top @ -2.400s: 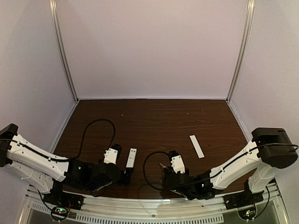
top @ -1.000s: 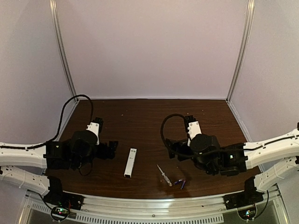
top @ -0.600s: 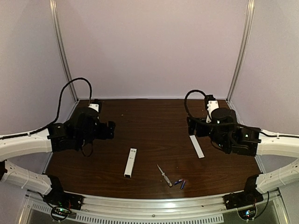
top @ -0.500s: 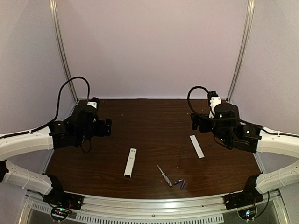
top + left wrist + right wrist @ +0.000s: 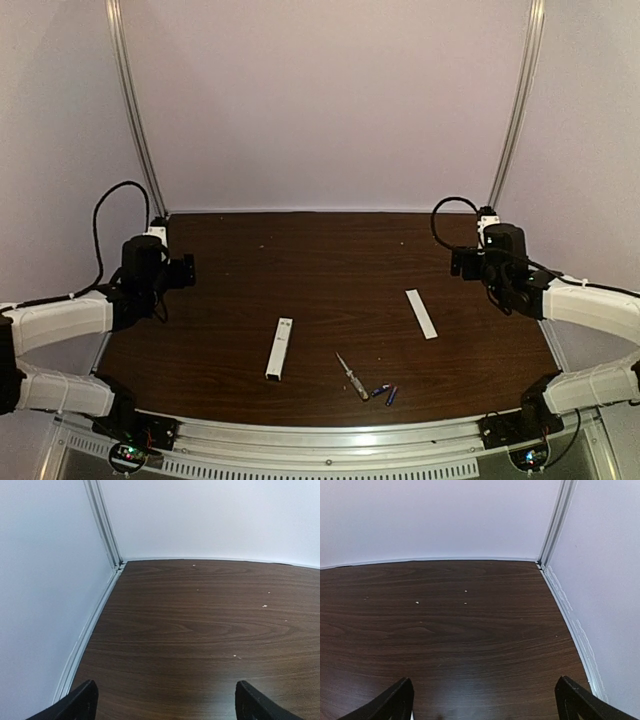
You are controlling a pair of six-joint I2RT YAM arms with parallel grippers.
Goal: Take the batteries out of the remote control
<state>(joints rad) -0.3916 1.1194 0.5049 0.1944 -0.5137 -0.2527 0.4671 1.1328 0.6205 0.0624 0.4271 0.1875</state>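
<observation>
The white remote control (image 5: 281, 348) lies on the table near the front centre, with a dark end toward the front edge. Two small bluish batteries (image 5: 386, 393) lie loose on the wood to its right, close to the front edge. My left gripper (image 5: 186, 272) hovers far off at the left wall. It is open, and in the left wrist view its fingertips (image 5: 82, 702) frame bare wood. My right gripper (image 5: 458, 263) is by the right wall, also open, its fingertips (image 5: 397, 699) spread wide over bare table. Neither wrist view shows the remote or the batteries.
A thin pale-handled screwdriver (image 5: 351, 376) lies between the remote and the batteries. A flat white cover strip (image 5: 421, 313) lies right of centre. Pale walls close in the table (image 5: 330, 260) at the back and on both sides, with metal corner rails (image 5: 102, 525).
Both arms have swung outward and back from the table's middle to the side walls, grippers staying open. The remote, screwdriver, batteries and strip have not moved.
</observation>
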